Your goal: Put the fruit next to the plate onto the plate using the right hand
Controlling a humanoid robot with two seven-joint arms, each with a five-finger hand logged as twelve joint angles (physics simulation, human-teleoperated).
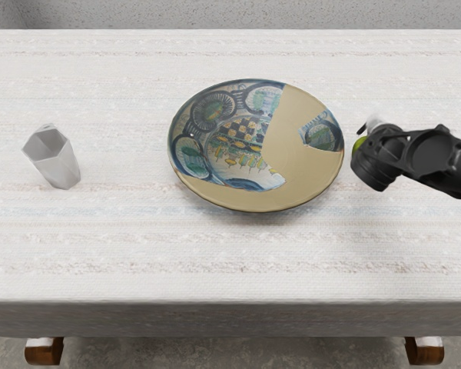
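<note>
The green fruit (359, 144) is showing only as a sliver just beside the right rim of the plate (300, 173), not on it. The right hand (379, 158) is covering it, and I cannot tell whether it is gripping. A grey faceted vase (52, 156) is standing on the bench (138, 238), well apart to the left.

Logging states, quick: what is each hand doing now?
Left hand: not in view.
Right hand: at the fruit, open or shut cannot be told.
</note>
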